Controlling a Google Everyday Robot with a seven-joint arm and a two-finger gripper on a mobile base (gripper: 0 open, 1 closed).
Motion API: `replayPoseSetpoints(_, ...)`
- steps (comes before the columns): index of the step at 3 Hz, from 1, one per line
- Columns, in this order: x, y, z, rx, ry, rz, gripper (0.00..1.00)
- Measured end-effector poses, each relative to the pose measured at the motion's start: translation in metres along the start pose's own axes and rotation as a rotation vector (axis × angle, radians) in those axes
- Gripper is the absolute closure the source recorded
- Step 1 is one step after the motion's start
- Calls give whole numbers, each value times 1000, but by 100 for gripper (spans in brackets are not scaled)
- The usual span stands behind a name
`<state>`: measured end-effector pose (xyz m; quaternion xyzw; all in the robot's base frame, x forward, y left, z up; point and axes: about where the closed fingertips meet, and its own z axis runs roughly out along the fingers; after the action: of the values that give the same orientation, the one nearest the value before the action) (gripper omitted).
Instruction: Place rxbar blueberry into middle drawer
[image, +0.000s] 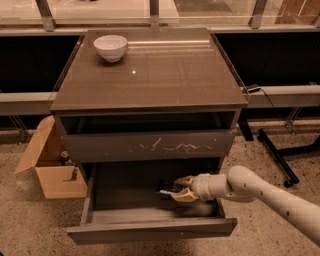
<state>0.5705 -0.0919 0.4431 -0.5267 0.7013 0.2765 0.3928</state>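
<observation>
The rxbar blueberry (165, 188), a small dark blue wrapper with light print, is inside the open middle drawer (150, 231), right of its centre and low over the drawer floor. The drawer is pulled out below the scratched grey drawer front (150, 146). My gripper (177, 189) reaches into the drawer from the right on a cream-coloured arm (260, 192). Its tan fingers (183, 180) are opening around the right end of the bar. I cannot tell whether the bar touches the drawer floor.
A white bowl (110, 47) stands at the back left of the cabinet top (165, 75). An open cardboard box (50, 167) sits on the floor left of the cabinet. A black stand leg (277, 157) lies on the floor at the right.
</observation>
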Motion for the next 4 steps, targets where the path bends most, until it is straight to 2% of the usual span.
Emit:
replayPoseSetpoints(1,11,-6,0,9,13,26,58)
replayPoseSetpoints(3,16,-9,1,12,30,39,12)
replayPoseSetpoints(4,9,-7,-5,10,-3,31,0)
